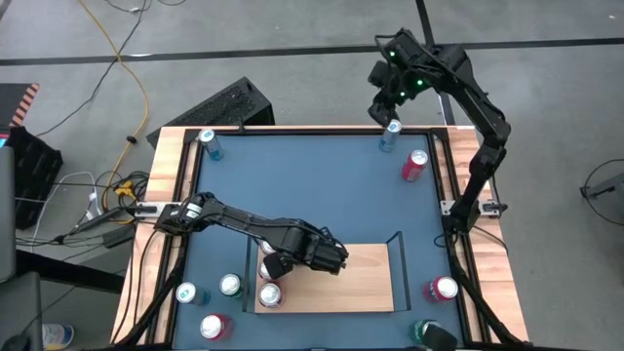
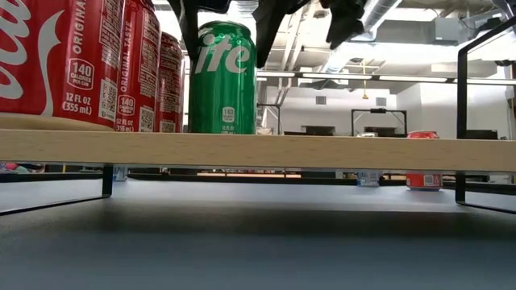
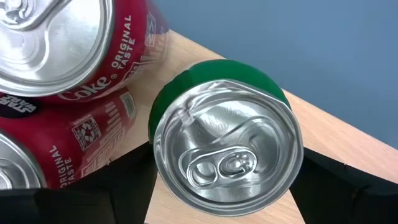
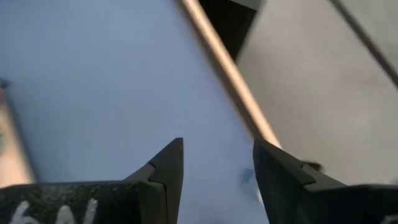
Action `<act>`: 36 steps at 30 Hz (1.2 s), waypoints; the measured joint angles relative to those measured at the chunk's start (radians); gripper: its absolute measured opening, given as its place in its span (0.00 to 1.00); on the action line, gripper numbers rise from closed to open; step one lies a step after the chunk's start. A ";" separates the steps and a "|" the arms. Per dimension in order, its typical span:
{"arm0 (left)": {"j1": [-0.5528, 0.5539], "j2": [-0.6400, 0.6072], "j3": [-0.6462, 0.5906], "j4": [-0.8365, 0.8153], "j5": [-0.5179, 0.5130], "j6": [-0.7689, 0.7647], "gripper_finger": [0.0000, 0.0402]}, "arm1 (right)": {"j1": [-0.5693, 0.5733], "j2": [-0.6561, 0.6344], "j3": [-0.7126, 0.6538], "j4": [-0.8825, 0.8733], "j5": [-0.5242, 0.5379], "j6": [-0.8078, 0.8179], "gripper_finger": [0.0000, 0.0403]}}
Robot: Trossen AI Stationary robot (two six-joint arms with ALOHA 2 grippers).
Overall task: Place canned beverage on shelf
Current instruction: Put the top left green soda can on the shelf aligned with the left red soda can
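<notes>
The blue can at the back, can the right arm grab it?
Probably yes. The right gripper hovers part open, well above the height of the upright blue can at the table's far edge, nothing between them; the red can stands aside.

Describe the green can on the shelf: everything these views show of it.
The green can is a Sprite-style soda can with white lettering and a silver top whose pull tab is unopened. It stands upright on the light-wood shelf, just beside the red cola cans, near one end of the board. The left gripper is around it from above, a dark finger on each side. Whether the fingers press the can or have let go is not visible.
</notes>
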 joint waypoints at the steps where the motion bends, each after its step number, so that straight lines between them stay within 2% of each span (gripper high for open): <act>1: 0.000 0.000 0.000 0.000 0.000 0.003 0.75 | 0.004 -0.004 0.000 0.002 -0.016 -0.001 0.44; 7: 0.000 0.002 0.000 -0.001 0.001 0.041 0.75 | 0.061 -0.031 0.000 -0.034 -0.018 0.036 0.44; 12: 0.000 0.004 -0.002 -0.009 -0.014 0.050 0.75 | 0.165 -0.101 -0.001 -0.052 -0.018 0.091 0.44; 16: -0.001 0.006 -0.003 -0.009 -0.021 0.069 0.75 | 0.290 -0.194 0.000 -0.052 -0.019 0.094 0.44; 22: 0.000 0.007 -0.003 -0.009 -0.024 0.105 0.75 | 0.535 -0.303 -0.016 -0.053 -0.021 0.156 0.44; 24: 0.000 0.007 -0.003 -0.009 -0.024 0.119 0.75 | 0.600 -0.340 -0.043 -0.052 -0.005 0.185 0.44; 28: 0.000 0.007 -0.003 -0.009 -0.018 0.139 0.75 | 0.685 -0.394 -0.132 -0.052 0.108 0.260 0.44; 32: 0.000 0.007 -0.003 -0.008 0.001 0.132 0.75 | 0.720 -0.436 -0.245 -0.054 0.165 0.294 0.44; 36: -0.005 0.007 -0.003 -0.007 0.017 0.131 0.75 | 0.720 -0.470 -0.346 -0.038 0.173 0.319 0.44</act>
